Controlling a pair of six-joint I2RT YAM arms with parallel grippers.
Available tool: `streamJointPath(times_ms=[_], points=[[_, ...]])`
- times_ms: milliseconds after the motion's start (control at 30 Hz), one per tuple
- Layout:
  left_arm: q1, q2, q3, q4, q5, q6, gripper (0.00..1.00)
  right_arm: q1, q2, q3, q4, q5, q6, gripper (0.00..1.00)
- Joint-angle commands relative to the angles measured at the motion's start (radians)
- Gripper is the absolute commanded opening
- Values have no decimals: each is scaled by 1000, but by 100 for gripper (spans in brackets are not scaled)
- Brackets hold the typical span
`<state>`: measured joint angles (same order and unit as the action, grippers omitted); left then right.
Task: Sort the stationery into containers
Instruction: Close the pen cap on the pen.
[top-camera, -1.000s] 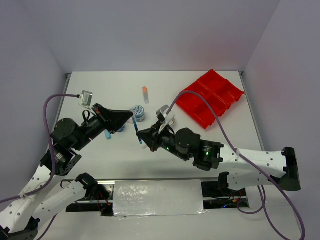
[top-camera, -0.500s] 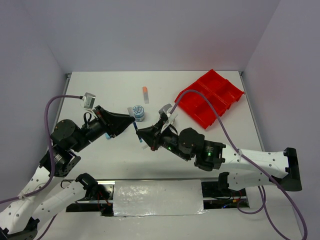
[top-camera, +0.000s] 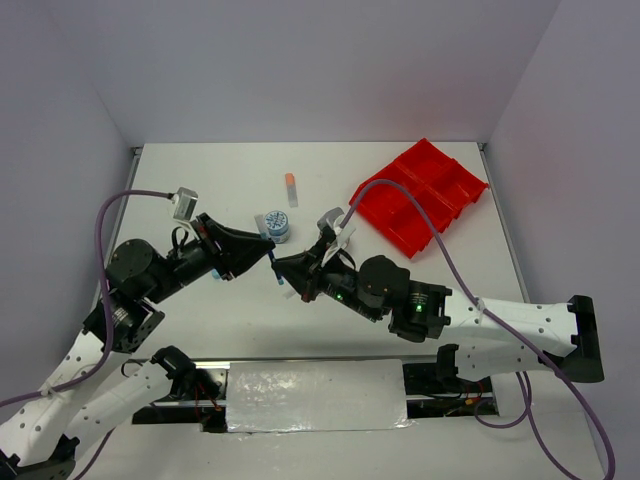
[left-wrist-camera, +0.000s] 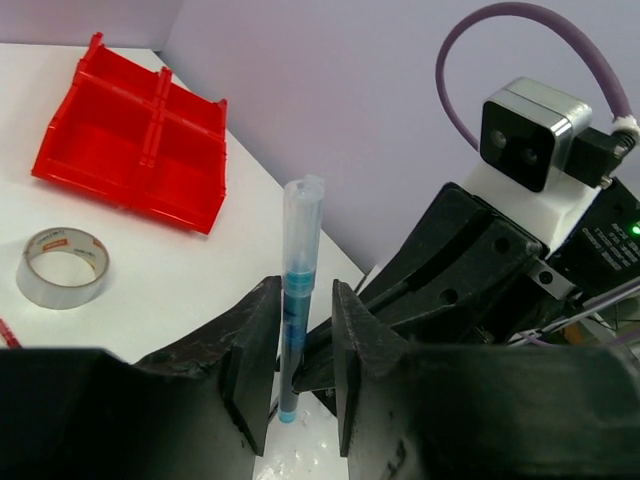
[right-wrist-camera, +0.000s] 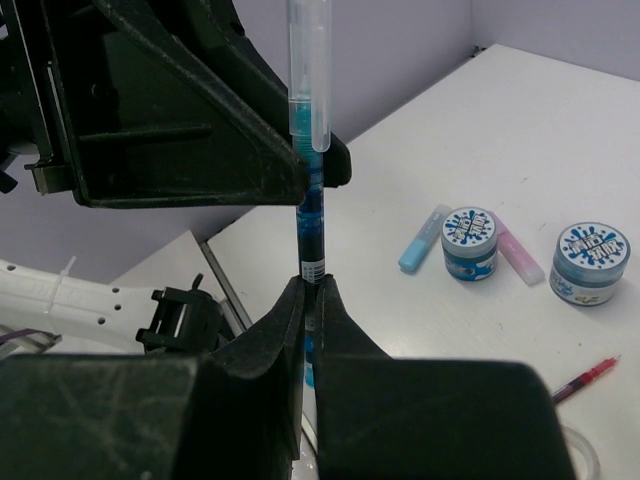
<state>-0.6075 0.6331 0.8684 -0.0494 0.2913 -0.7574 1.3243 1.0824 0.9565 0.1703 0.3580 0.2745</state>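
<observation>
The blue pen (right-wrist-camera: 308, 200) is held clear of the surface (top-camera: 180, 170), clamped at one end by the right end effector (right-wrist-camera: 310, 288). The left end effector (left-wrist-camera: 305, 290) is set narrowly around its barrel; a slight gap is apparently present. The red tray (top-camera: 420, 195) lies well apart, far right.

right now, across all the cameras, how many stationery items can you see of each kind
round tubs: 2
pens: 2 (blue pen, red pen)
short tubes: 3 (orange tube, light blue tube, pink tube)
tape roll: 1
total: 8
</observation>
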Motion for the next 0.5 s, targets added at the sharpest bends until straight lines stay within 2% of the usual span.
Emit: streamJointPath(times_ms=[0, 100, 133, 367, 433, 467], points=[[-5, -9, -8, 88, 65, 30, 36, 6, -10, 47, 47, -1, -11, 0], [-5, -6, -6, 86, 74, 41, 24, 6, -9, 47, 51, -4, -9, 0], [-5, -4, -2, 86, 84, 47, 16, 6, -10, 45, 54, -8, -8, 0], [-5, -4, -9, 109, 135, 73, 2, 6, -41, 15, 77, -39, -15, 0], [-5, -16, -20, 143, 158, 92, 0, 4, -58, -4, 84, -88, -37, 8], [-5, -21, -23, 155, 189, 99, 0, 1, -64, -9, 83, -109, -46, 32]])
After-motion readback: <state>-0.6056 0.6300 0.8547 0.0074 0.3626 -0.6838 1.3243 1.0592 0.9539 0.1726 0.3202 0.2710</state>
